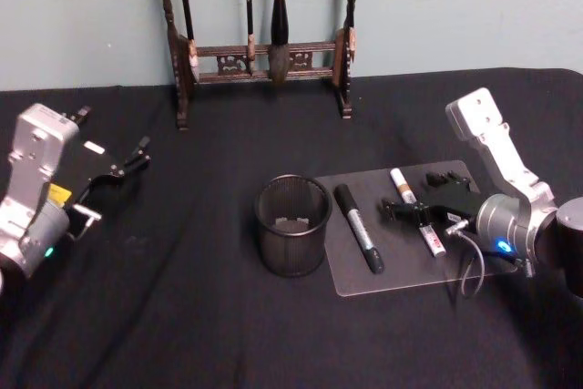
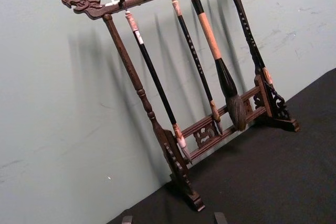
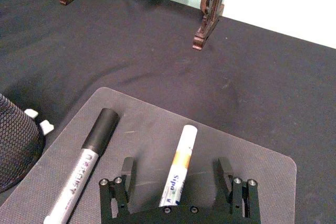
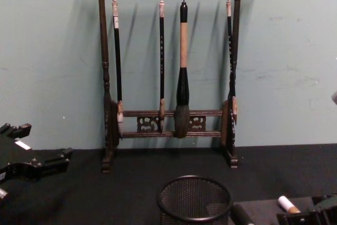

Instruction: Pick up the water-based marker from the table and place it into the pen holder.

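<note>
Head view: the white marker [image 1: 403, 186] lies on a dark grey mat [image 1: 401, 272] on the table [image 1: 182, 316], right of the pen holder [image 1: 291, 252]. A black-capped marker [image 1: 358, 228] lies between the two. The right gripper [image 1: 412, 213] sits low over the white marker. The left gripper [image 1: 114, 184] is at far left, spread, holding nothing. Left wrist view: brush rack [image 2: 157, 77] with four hanging brushes; fingertips [image 2: 126, 220] apart. Right wrist view: right gripper spread, one finger on either side of the white marker, neither touching it. Its label reads "Sipa" beside an orange band. Lettering on the black-capped marker's silver barrel is not legible. Chest view: pen holder upright, near centre, with the white marker's tip to its right.
</note>
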Tool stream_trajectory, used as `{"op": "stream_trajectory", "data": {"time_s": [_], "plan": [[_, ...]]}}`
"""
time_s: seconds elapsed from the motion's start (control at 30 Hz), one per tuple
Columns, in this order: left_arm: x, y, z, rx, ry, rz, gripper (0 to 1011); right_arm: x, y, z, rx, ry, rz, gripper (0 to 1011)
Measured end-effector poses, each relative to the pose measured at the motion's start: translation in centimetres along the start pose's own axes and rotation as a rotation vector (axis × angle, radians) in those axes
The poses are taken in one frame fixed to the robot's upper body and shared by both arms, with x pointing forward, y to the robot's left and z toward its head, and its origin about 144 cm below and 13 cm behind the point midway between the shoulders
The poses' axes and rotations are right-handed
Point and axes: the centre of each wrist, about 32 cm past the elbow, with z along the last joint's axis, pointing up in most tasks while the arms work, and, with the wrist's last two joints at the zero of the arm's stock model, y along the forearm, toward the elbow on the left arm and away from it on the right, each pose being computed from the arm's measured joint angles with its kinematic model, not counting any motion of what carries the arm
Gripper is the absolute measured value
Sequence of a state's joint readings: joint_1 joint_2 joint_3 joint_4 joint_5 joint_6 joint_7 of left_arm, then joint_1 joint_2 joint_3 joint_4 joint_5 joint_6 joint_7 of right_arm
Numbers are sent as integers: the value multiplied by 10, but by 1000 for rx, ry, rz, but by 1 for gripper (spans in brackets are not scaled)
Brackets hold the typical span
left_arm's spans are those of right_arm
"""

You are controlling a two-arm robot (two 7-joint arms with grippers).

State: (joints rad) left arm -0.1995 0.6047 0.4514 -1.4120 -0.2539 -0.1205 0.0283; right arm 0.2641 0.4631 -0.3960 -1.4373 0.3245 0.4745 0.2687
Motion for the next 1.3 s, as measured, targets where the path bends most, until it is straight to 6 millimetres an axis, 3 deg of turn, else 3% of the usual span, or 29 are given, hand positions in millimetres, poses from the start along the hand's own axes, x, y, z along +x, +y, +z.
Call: {"op": "stream_trajectory", "data": {"time_s": [1.3], "plan": [[0, 0, 0, 0, 0, 0, 1001, -4, 0, -6, -20, 0, 20, 1002]]}}
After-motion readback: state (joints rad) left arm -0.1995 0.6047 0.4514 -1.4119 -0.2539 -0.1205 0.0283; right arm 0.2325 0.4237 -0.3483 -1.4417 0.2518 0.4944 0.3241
